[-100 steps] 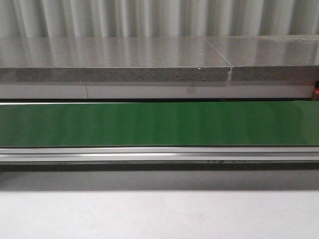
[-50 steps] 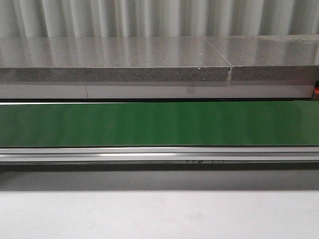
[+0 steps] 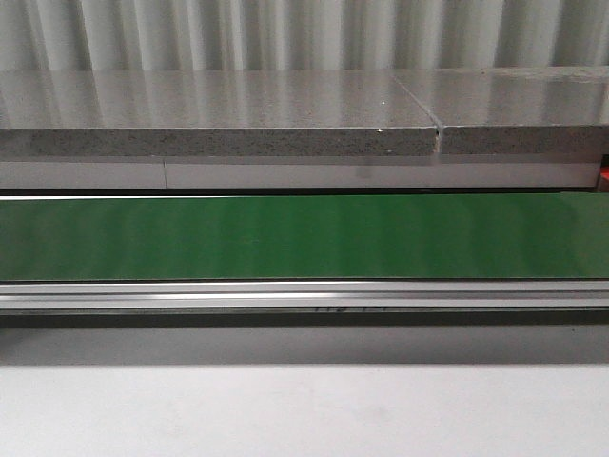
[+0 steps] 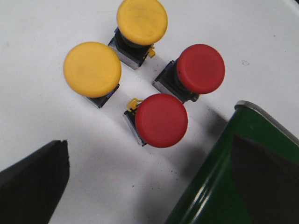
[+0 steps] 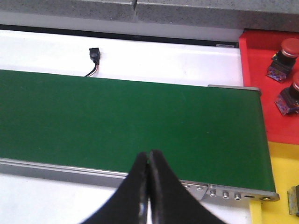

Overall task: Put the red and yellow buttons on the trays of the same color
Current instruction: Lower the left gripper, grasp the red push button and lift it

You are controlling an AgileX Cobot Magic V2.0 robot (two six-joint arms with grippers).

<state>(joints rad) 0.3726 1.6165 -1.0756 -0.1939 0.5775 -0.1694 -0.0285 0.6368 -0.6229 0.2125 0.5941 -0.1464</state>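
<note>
Faint dark marks on the conveyor rail (image 3: pixel 347 307), front view, too blurred to read. No other text, labels or numbers.

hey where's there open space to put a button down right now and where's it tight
The green belt is bare along its whole visible length. The red tray has room beside its two red buttons. The yellow tray is mostly bare. It is crowded by the left gripper, where four buttons cluster beside the belt's end.
</note>
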